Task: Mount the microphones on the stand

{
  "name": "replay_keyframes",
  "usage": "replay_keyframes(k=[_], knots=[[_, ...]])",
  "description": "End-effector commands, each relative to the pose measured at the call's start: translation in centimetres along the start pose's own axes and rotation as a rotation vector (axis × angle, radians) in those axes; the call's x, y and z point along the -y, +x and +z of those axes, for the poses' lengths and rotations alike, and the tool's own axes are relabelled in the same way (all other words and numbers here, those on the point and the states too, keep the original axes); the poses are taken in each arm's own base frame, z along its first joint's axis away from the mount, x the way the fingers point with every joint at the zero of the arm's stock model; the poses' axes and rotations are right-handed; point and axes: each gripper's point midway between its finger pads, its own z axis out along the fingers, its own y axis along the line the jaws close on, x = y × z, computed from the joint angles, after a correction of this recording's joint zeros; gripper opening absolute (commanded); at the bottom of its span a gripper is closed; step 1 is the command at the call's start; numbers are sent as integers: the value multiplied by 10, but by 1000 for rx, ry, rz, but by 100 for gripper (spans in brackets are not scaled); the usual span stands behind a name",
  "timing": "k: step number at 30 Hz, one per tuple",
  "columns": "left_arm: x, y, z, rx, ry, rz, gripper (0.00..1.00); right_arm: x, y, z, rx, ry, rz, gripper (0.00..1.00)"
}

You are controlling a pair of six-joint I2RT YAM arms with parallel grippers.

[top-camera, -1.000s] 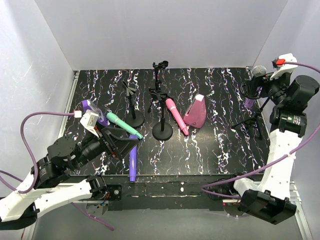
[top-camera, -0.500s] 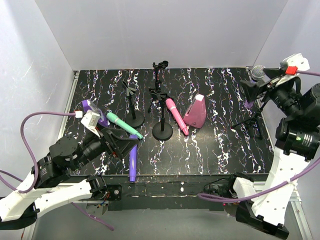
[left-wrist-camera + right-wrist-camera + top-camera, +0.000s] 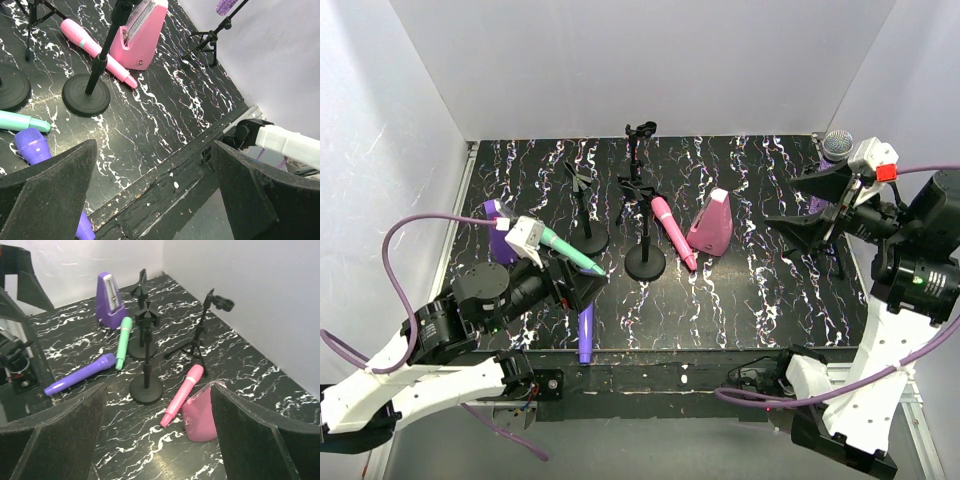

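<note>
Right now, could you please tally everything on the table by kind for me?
Toy microphones: 4 (plain purple mic, mint green mic, pink mic, glittery purple mic)
Microphone stands: 4 (centre round-base stand, left round-base stand, back tripod, right tripod)
Metronome-shaped wedges: 2 (pink wedge, purple wedge)
Total: 10

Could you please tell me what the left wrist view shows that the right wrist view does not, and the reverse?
Only the left wrist view shows the handle of the glittery purple microphone, at the top of a tripod stand. Only the right wrist view shows the purple wedge block. Both show the pink microphone, the pink wedge block, the mint green microphone, the plain purple microphone and the round-based stand beside the pink one.
</note>
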Motion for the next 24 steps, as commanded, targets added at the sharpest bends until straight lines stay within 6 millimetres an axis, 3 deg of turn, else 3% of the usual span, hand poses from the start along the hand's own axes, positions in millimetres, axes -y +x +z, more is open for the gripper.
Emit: replay_keyframes(k=[1, 5, 12, 19, 24], knots=[[-5, -1, 3, -1, -40, 0, 98, -21, 3, -1, -23, -88, 35, 90], [-12, 5, 8, -29, -86, 8, 98, -29, 16, 3, -74, -125, 56, 89], [-24, 15, 17, -67, -177, -10, 98, -53, 67, 27, -210, -291, 81, 88], [-70, 50, 10, -83, -363, -90, 98, -71, 112, 51, -362, -459, 9, 87], [-92, 72, 4, -60, -422, -167, 98, -77, 128, 83, -351, -519, -63, 87]])
